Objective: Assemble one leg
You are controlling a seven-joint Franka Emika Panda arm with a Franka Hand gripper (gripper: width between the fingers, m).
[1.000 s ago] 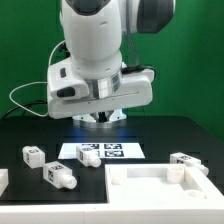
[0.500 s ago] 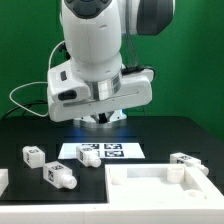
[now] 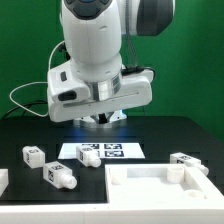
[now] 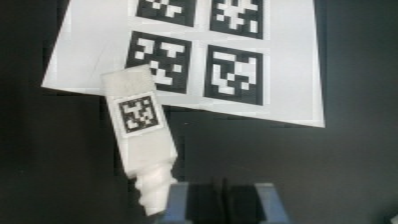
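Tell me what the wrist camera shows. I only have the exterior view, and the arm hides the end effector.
Observer: A leg lies by a corner of the marker board, with its tag facing the camera.
Operator: Is it between the fingers?
Observer: No. It lies off to one side of the end effector.
Operator: Which end is nearer the end effector?
Observer: The ridged, narrower end.

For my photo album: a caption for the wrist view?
White leg lying at the marker board edge, close to the claw.
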